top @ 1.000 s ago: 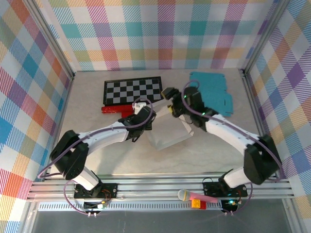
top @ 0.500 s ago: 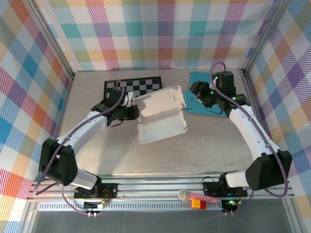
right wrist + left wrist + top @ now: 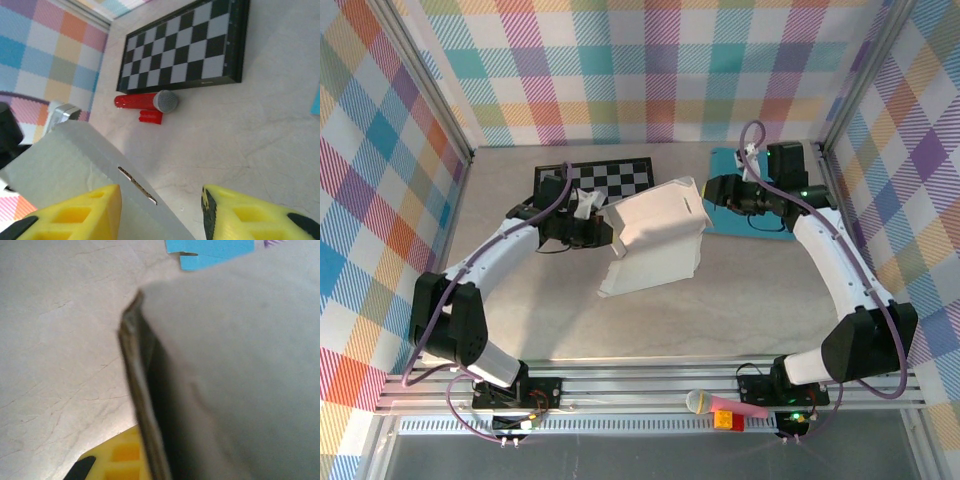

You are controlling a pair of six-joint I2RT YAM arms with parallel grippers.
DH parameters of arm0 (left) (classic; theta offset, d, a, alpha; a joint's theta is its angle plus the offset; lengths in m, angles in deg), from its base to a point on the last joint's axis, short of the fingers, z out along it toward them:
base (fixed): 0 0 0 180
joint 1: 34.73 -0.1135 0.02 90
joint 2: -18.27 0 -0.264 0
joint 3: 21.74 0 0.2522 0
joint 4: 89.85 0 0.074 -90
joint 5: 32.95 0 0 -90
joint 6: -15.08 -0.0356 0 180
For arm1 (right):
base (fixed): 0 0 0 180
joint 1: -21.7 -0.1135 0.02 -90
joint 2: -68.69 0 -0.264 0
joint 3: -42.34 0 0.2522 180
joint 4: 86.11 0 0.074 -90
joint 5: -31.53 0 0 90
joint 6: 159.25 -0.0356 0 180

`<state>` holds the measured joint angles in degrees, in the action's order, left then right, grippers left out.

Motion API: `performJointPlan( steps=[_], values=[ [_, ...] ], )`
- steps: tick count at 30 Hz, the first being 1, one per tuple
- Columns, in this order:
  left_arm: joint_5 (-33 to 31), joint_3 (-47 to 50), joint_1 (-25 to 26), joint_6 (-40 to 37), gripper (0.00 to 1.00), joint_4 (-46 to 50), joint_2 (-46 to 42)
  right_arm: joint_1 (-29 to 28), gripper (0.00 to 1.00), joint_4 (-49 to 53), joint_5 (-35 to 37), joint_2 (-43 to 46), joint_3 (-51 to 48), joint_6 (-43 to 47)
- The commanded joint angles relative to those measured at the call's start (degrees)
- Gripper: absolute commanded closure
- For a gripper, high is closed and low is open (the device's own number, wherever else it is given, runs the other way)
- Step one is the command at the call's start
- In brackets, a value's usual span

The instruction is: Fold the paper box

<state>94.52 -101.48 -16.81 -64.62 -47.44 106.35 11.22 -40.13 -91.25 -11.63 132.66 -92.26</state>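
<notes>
My left pincer (image 3: 602,228) clamps the paper box (image 3: 655,240) by its left edge, its panel tilted up toward the back wall. One finger is hidden behind it. My right pincer (image 3: 160,210) gapes.

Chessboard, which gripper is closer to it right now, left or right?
Left. The left gripper sits at the chessboard's near edge, against the paper box. The right gripper is off to the board's right, over the blue sheet.

The left arm (image 3: 505,255) and right arm (image 3: 835,265) have white tubular links between bulky black joints, each trailed by a looping purple cable (image 3: 748,135). Black base plates (image 3: 515,392) carry small lights. The right gripper (image 3: 161,200) has chunky yellow fingers (image 3: 75,217) with recessed pockets and black inserts.
</notes>
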Motion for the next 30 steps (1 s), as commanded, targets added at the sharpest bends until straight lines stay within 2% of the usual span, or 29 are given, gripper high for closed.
performJointPlan(
  steps=[1,6,12,20,30],
  values=[
    [6.0,-2.5,-1.2,-1.6,1.0,1.1,1.5,1.5,0.54,-2.5,-7.7,1.2,-0.7,4.3],
    [6.7,-3.9,-1.4,-1.7,1.0,1.6,3.4,1.6,0.56,-5.6,-13.3,0.5,-1.6,5.2],
    [7.8,-5.6,-1.5,-2.1,1.0,2.3,5.7,1.7,0.56,-6.3,-14.9,-2.0,-0.9,6.4],
    [7.6,-8.8,-1.6,-2.2,1.0,2.5,9.5,1.6,0.54,-6.7,-14.4,-4.6,0.9,7.3],
    [6.9,-9.9,-1.5,-1.6,1.0,2.7,10.3,1.5,0.58,-6.6,-13.0,-6.0,2.3,8.4]
  ],
)
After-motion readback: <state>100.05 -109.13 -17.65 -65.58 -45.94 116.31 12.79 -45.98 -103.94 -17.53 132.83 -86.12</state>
